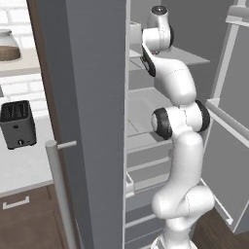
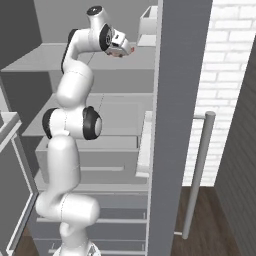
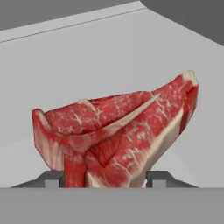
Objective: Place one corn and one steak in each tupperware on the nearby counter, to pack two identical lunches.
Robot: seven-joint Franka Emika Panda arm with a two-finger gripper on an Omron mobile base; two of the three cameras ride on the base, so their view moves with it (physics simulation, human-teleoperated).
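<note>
The flat red steak (image 3: 118,135) with white marbling stands on edge between my fingers (image 3: 50,179) in the hand view, and my gripper (image 3: 105,181) is shut on it. In the right base view my gripper (image 2: 122,50) reaches into the open fridge, close over an upper shelf (image 2: 115,62), with a red bit of the steak (image 2: 120,54) at its tip. The corn, the other steak and both tupperware are out of view. The pale counter (image 1: 19,165) lies to the left of the fridge.
The open grey fridge door (image 1: 92,121) with its bar handle (image 1: 61,194) stands left of the arm, and the other door (image 2: 180,125) stands right of it. A white bin (image 2: 150,20) is fixed to the inside of the fridge door. A toaster (image 1: 18,124) stands on the counter.
</note>
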